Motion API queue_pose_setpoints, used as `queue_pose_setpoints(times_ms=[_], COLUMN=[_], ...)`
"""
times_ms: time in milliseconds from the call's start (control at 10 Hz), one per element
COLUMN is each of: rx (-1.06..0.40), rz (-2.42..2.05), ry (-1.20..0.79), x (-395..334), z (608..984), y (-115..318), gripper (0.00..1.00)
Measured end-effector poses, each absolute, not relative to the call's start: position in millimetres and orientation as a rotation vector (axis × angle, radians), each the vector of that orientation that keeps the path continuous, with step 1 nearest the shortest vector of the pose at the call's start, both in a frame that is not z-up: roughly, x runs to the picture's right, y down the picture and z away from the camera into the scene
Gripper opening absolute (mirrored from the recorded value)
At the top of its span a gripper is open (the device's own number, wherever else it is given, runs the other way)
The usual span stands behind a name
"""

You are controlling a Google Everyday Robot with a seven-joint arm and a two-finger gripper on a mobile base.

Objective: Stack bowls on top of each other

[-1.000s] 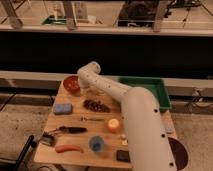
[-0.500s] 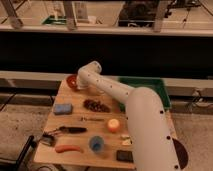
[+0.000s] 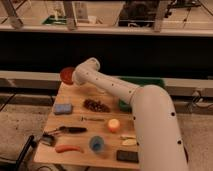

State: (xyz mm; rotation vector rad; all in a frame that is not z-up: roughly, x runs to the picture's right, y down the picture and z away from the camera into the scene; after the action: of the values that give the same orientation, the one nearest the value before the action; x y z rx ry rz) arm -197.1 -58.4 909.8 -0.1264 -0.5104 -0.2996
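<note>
Currently the red-orange bowl (image 3: 66, 75) is held in the air above the far-left corner of the wooden surface (image 3: 75, 117), close to both the far edge and the left edge. It is round, so it has no long axis to speak of; its mouth appears to face up. Its right side is covered by the end of the white arm (image 3: 150, 117). That arm crosses the surface on a diagonal, from the near right up to the far left. The tool (image 3: 76, 79) is at that far-left end, holding the bowl, and whether it is wide or narrow cannot be told.

Bare wood lies on the near side of the bowl, between it and the blue sponge (image 3: 63, 108) by the left edge. Near the middle is a dark cluster (image 3: 96, 105), and nearer still an orange ball (image 3: 114, 125) and a blue cup (image 3: 96, 145). A long orange-red item (image 3: 68, 148) lies along the near edge, its length running left to right. A green tray (image 3: 147, 82) shows behind the arm at the far right.
</note>
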Motion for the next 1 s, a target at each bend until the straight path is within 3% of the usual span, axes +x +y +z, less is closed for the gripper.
queue_pose_setpoints(times_ms=[400,1000], rx=[-0.057,-0.043], rz=[-0.362,-0.273], ry=[-0.492,-0.351], x=[-165,-18], z=[823,728], y=[-82,-41], gripper=[0.00,0.00])
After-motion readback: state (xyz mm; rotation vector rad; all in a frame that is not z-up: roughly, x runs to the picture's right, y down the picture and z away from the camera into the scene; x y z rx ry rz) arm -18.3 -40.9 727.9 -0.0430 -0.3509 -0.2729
